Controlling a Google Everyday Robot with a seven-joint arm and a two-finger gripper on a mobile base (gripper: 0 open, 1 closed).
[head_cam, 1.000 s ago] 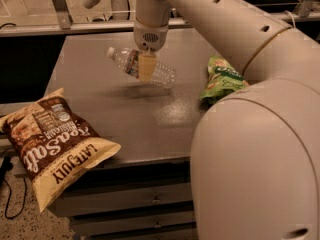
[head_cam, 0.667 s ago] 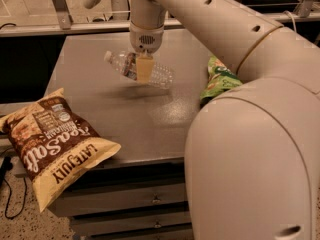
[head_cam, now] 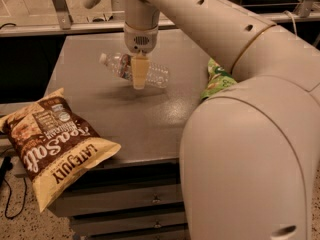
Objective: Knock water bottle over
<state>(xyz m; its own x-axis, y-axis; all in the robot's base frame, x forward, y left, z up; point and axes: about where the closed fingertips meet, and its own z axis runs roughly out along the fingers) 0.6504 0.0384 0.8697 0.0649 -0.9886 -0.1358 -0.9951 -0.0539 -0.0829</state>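
Observation:
The water bottle (head_cam: 156, 75) is a small clear ribbed bottle with a white cap. It is on its side just above the back middle of the grey table (head_cam: 150, 119), cap pointing left. My gripper (head_cam: 139, 82) comes down from above over the bottle's middle. One yellowish finger (head_cam: 139, 70) is in front of the bottle and the other is hidden behind it. The gripper is opening around the bottle.
A brown chip bag (head_cam: 50, 144) hangs over the table's front left corner. A green chip bag (head_cam: 216, 79) lies at the right edge, partly hidden by my large white arm body (head_cam: 250, 159). Drawers (head_cam: 125, 199) are below the table. A railing runs behind it.
My gripper and the bottle have shifted slightly to the left together. The bottle stays on its side.

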